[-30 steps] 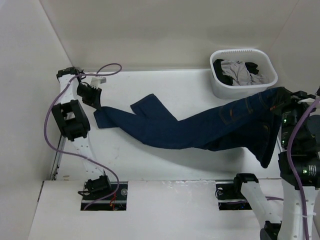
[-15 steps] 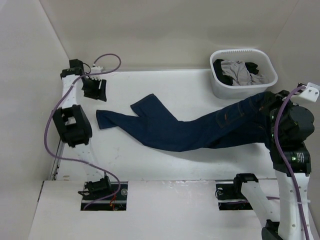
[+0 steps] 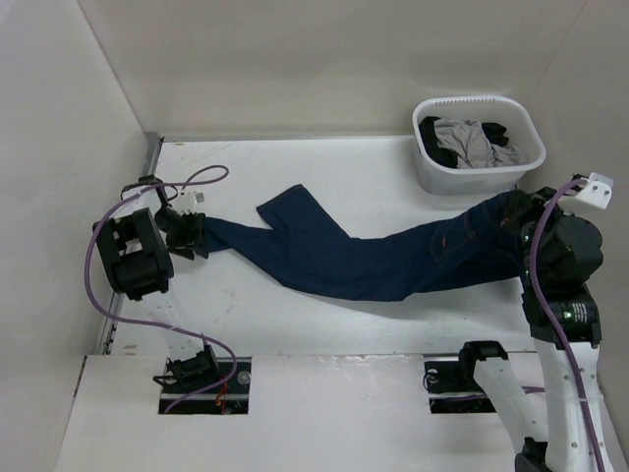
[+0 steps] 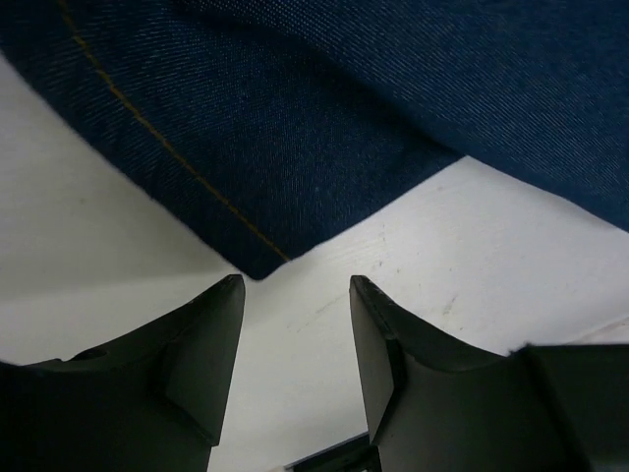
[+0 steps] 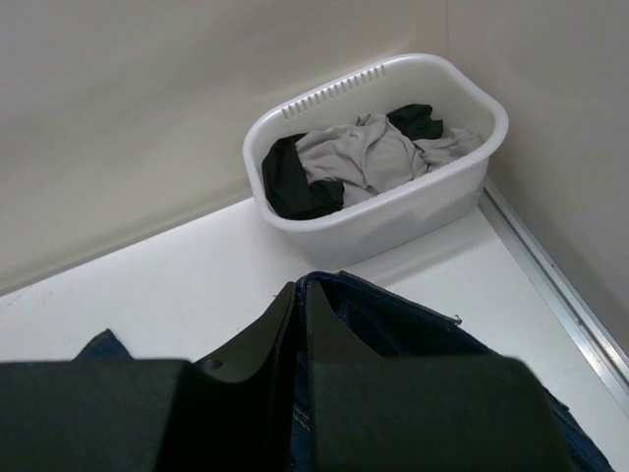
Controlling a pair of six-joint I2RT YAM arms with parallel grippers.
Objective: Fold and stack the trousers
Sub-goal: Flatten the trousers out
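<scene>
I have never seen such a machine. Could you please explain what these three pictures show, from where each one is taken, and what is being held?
These are two robot arms fixed at the near edge of a white table. The wide picture looks down from above and behind them. The other two pictures come from small cameras on the wrists, so each shows its own fingers at the bottom. On the table lie dark blue trousers, stretched out sideways. The right fingers are shut on the waist end. The left fingers are open, just short of a leg cuff corner, and hold nothing. The white basket in the far right corner holds grey and black clothes.
</scene>
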